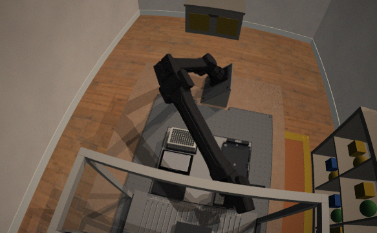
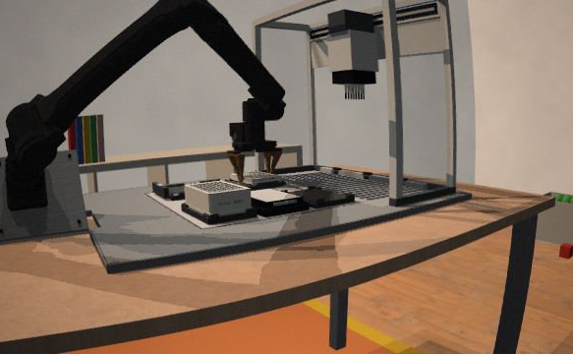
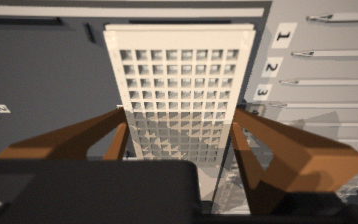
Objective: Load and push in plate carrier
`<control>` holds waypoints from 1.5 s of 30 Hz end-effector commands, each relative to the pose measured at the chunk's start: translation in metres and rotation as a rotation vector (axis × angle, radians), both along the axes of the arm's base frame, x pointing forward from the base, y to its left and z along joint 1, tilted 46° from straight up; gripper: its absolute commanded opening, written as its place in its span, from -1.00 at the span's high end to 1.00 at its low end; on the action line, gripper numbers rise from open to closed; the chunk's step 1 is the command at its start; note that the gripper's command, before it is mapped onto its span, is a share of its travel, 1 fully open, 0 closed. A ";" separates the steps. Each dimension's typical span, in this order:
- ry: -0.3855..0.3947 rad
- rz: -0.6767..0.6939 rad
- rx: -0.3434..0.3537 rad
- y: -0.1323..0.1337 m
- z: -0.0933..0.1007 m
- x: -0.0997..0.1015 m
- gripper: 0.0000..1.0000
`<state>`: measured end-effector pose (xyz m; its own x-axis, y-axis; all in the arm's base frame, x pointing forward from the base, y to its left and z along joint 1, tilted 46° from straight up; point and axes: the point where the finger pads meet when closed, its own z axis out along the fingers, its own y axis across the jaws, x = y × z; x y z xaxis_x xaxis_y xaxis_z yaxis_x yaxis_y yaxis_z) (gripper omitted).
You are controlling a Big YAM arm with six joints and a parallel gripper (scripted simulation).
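Observation:
My gripper [image 3: 179, 111] is shut on the cream 96-well plate E01 [image 3: 180, 90], its orange fingers on the two long sides. In the exterior view the gripper [image 2: 255, 169] holds the plate [image 2: 260, 178] low over the far end of the dark carrier PC7 [image 3: 45, 85]; I cannot tell whether it rests on the carrier. The deep-well block E07 [image 2: 216, 198] sits in nest S1 and the 384-well plate E10 [image 2: 276, 198] in nest S2. Nest S3 [image 2: 326, 197] is empty. From above, the carrier [image 1: 236, 155] lies beside the block [image 1: 182, 139] and E10 [image 1: 175, 162]; the arm hides the gripper there.
The ribbed rails [image 2: 355, 184] lie just beyond the carrier, with track numbers 1 to 3 [image 3: 272, 65] on the apron to the right of the plate. A gantry frame [image 2: 394, 98] with a pipetting head [image 2: 352, 49] stands over the rails. The arm's base [image 2: 35, 197] is at the left.

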<state>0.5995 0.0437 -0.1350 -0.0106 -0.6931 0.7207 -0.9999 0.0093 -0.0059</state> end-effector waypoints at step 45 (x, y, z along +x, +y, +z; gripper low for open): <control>-0.072 0.028 0.024 0.046 0.048 0.021 -0.92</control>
<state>0.5953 0.0445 -0.1254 -0.0072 -0.6904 0.7234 -0.9998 0.0192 0.0084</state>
